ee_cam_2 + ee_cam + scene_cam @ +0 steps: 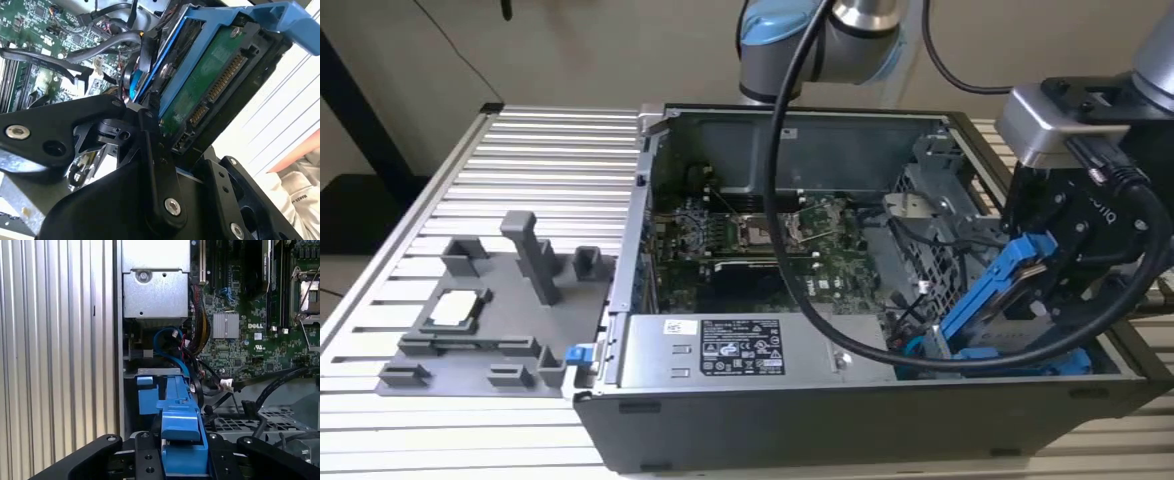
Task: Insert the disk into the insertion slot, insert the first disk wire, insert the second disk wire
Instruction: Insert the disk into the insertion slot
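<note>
Ribbed aluminium table (520,170): long parallel slats, matt silver.

On it we note an open black computer case (761,430), boxy sheet metal. It fills the exterior view from the centre out to three o'clock.

Inside, at six o'clock, lies a plain silver power box (720,345) with a pale label. At twelve o'clock from it is a green circuit board (761,245), dense with small parts.

At nine o'clock, outside the case, sits a flat grey plastic tray (467,330) with upright posts.

The disk (997,290), at four o'clock, stands tilted in a bright blue plastic frame, its lower end down inside the case's corner. In the second wrist view we see its green underside and a row of gold contacts.

The gripper (181,457), black jointed metal, is clamped on the disk's frame from both sides.

A thin glossy blue wire (167,337) loops inside the case near the disk.
</note>
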Robot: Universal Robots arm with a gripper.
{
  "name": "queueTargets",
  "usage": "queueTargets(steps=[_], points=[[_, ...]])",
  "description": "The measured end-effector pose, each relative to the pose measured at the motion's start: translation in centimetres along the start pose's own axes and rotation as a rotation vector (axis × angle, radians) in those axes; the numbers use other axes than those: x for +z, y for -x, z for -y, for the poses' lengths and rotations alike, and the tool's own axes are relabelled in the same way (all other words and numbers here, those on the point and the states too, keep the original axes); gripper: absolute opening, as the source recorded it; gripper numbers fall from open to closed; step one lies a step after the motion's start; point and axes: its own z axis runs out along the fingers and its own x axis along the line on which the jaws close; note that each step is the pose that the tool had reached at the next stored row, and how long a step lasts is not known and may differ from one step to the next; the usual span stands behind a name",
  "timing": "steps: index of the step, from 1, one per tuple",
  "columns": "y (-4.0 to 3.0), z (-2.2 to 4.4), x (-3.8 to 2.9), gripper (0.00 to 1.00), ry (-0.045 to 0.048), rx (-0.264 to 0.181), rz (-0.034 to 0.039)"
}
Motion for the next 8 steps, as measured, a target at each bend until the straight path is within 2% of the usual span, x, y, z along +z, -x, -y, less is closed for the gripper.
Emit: queueTargets(steps=[4,8], points=[[-0.01,0.00,0.29,0.33,0.0000,0.000,0.0001],[-0.01,0.01,0.30,0.33,0.0000,0.000,-0.0001]])
